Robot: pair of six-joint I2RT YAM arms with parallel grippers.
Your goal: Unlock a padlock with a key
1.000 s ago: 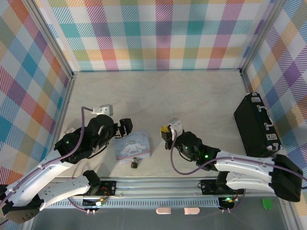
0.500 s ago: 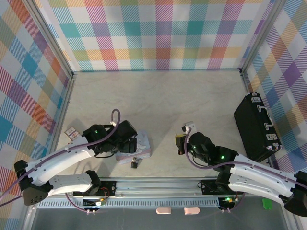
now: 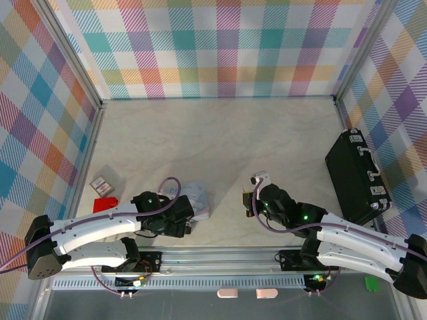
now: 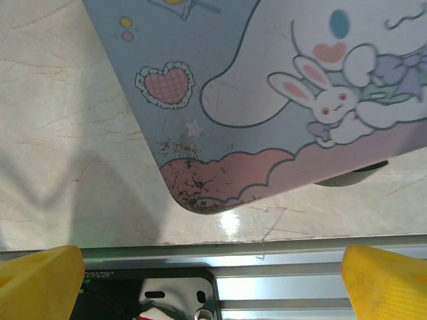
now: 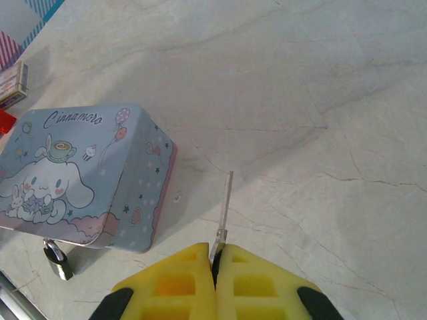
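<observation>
The padlock (image 5: 58, 259) is small and dark with a silver shackle, and it sits by the middle of the near edge of the pale blue cartoon tin (image 5: 80, 177). My right gripper (image 5: 215, 257) is shut on the key (image 5: 225, 207). Its thin silver blade sticks out forward over the bare table, to the right of the tin and apart from it. In the top view my right gripper (image 3: 248, 199) is right of the tin (image 3: 198, 197). My left gripper (image 3: 179, 223) hovers open over the tin's near edge, and the padlock shows just beside it. Its yellow fingertips (image 4: 40, 283) stand wide, with the tin (image 4: 267, 100) above them.
A big black case (image 3: 357, 177) lies at the right wall. A red block (image 3: 105, 204) and a small card (image 3: 100, 183) lie at the left. The metal rail (image 4: 300, 280) along the table's near edge runs just below the tin. The middle and back of the table (image 3: 220, 133) are bare.
My left arm swung down and toward the near edge over the tin. It now uncovers the red block. My right gripper shifted slightly right.
</observation>
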